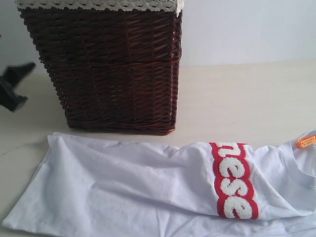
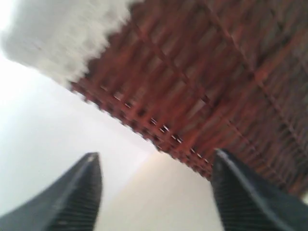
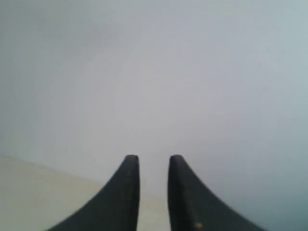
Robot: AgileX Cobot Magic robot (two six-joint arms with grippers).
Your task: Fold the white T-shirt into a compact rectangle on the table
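Note:
The white T-shirt (image 1: 123, 182) lies flat along the front of the table (image 1: 237, 98), folded lengthwise, with a red band of fuzzy white letters (image 1: 234, 180) across it near the right. My left gripper (image 2: 156, 155) is open and empty, blurred, facing the table and the basket; in the exterior view it shows as a dark shape (image 1: 12, 86) at the far left, well clear of the shirt. My right gripper (image 3: 153, 158) is open by a narrow gap with nothing between its fingers, facing a pale wall; the exterior view does not show it.
A dark brown wicker basket (image 1: 108, 69) with cream lace trim (image 1: 98, 5) stands at the back left, just behind the shirt. An orange tag (image 1: 306, 141) sits at the shirt's collar on the right edge. The pale wall (image 1: 247, 29) rises behind the table.

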